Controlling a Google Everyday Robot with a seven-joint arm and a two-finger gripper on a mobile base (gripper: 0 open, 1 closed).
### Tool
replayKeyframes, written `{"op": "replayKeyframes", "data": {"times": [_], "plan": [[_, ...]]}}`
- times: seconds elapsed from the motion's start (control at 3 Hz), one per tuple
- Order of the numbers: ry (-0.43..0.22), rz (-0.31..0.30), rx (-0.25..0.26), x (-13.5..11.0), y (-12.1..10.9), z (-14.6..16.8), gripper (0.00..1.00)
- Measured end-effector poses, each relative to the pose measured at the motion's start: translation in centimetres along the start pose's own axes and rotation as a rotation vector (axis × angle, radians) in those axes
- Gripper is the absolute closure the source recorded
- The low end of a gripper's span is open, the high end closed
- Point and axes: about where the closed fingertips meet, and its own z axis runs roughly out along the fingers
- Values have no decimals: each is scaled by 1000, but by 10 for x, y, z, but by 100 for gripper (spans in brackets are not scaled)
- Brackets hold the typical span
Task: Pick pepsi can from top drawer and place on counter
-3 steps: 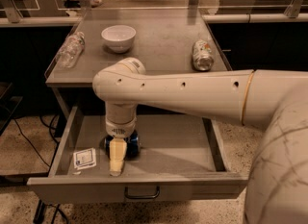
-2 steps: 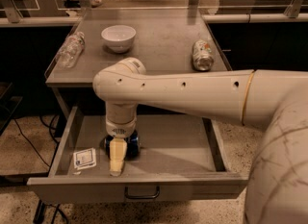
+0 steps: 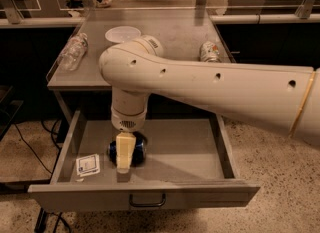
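I'm seeing the pepsi can (image 3: 140,146) lying in the top drawer (image 3: 185,152), left of centre, its long axis seemingly running 9 to 3 o'clock. The gripper (image 3: 126,156) is hanging right over it — open, not grasping it. A white packet (image 3: 87,165) is sitting at the can's 8 o'clock.

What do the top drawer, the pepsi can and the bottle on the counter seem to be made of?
The top drawer looks like grey wood or laminate, matte, with thick flat walls. The pepsi can, under the gripper down in the drawer, seems thin metal with glossy blue print; mostly hidden. The bottle lying on the counter is probably clear plastic, since the surface shows through it.
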Motion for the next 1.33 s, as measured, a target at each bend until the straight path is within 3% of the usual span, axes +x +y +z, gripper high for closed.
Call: {"op": "replayKeyframes", "data": {"times": [1.0, 1.33], "plan": [[44, 83, -40, 15, -44, 81, 0], [60, 104, -76, 21, -59, 128, 0]]}}
